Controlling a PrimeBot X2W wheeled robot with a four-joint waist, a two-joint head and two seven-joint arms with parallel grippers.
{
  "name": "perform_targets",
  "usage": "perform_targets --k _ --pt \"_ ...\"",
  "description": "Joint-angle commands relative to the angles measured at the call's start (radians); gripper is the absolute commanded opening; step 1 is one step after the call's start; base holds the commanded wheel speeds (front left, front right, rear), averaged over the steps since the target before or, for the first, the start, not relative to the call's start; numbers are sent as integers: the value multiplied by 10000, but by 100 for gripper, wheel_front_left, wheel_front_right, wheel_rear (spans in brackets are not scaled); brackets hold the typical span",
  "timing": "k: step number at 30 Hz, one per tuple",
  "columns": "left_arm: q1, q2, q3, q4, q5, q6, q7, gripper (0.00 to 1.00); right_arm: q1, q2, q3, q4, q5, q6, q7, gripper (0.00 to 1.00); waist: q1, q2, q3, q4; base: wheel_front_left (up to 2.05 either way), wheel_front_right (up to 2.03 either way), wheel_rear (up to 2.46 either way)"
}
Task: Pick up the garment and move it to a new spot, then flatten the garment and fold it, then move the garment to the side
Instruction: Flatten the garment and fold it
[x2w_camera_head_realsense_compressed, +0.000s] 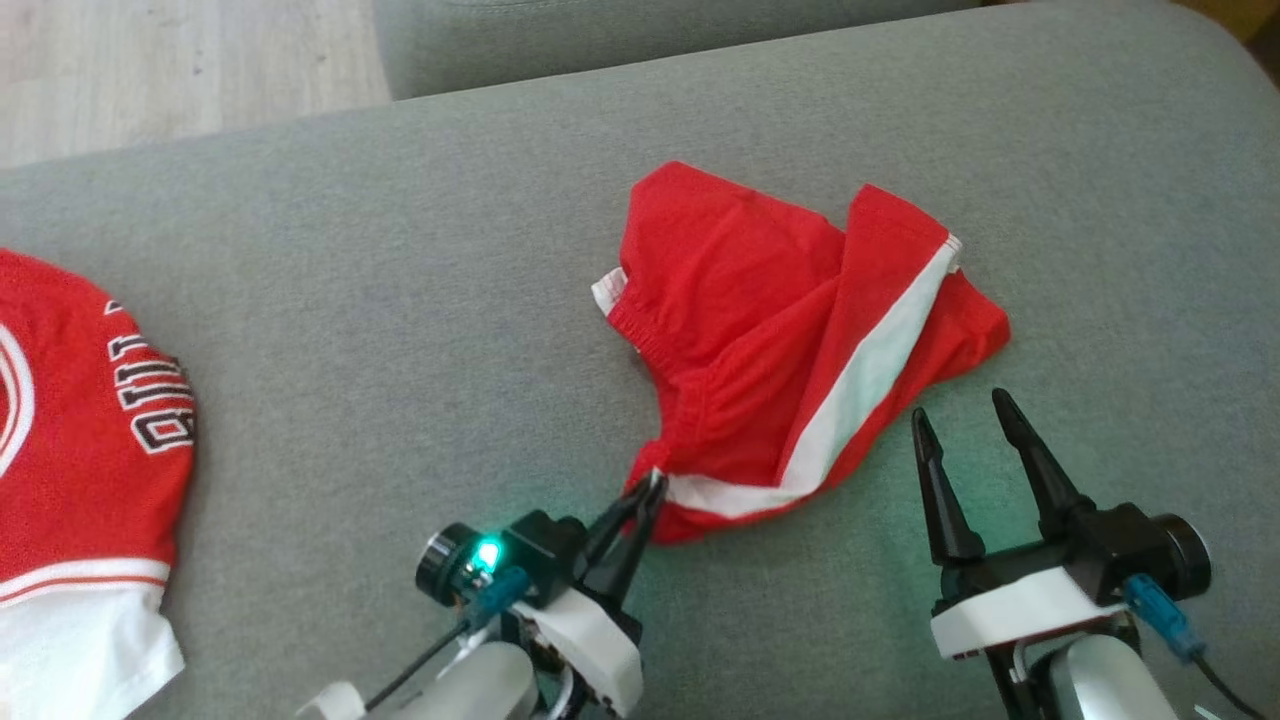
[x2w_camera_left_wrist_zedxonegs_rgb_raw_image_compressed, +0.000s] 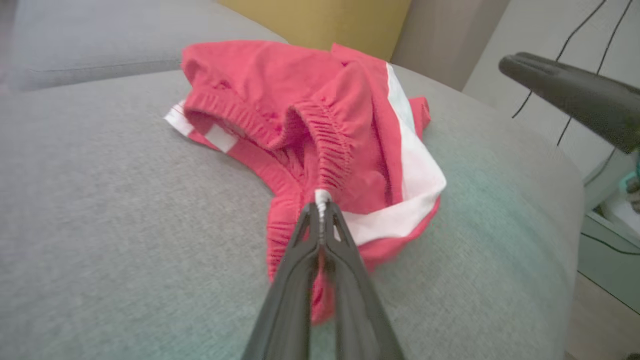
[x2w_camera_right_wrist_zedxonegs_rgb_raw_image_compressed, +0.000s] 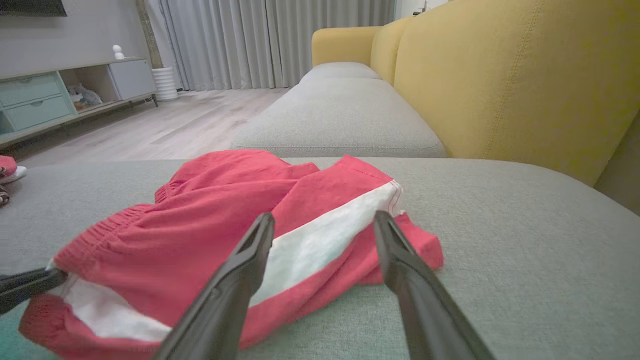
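One garment (x2w_camera_head_realsense_compressed: 760, 330), pinched by left pincer (x2w_camera_head_realsense_compressed: 652, 482)

Living room, yellow sofa (x2w_camera_right_wrist_zedxonegs_rgb_raw_image_compressed: 500, 85), curtains (x2w_camera_right_wrist_zedxonegs_rgb_raw_image_compressed: 240, 40)

I get the head camera looking steeply down on the grey cushion (x2w_camera_head_realsense_compressed: 400, 300). Both wrist cameras ride low and close, skimming its surface; all three share the red shorts (x2w_camera_head_realsense_compressed: 740, 300).

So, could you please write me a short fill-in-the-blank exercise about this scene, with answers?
The left gripper is shut on the shorts, whose main colour is ____.
The right gripper is ____.
The shorts lie on a ____ cushion.
Missing words: red, open, grey.
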Motion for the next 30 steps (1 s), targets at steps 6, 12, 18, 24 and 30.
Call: perform_targets --k 6,12,18,24,30 --pt "-207 607 1024 -1215 -180 559 -477 0 -45 -49 136 -232 453 -7 -24 100 -1 0 -114 281 0 0 0" --pt "80 1599 1739 -2458 -349 1059 -440 0 -29 -134 459 -298 841 -7 -24 100 -1 0 -179 568 0 0 0" --pt "164 2325 2292 -3189 -468 1425 -305 0 -72 -400 754 -146 1129 -7 -24 100 -1 0 -95 877 0 0 0" --pt "96 2552 2479 -3437 -467 1602 -251 0 -361 -658 897 413 1375 -7 -25 100 -1 0 -12 1073 0 0 0" --pt "2 2563 2449 -3522 -453 1636 -215 0 -1177 -1266 1597 1713 1531 -7 -25 100 -1 0 67 1231 0 0 0"
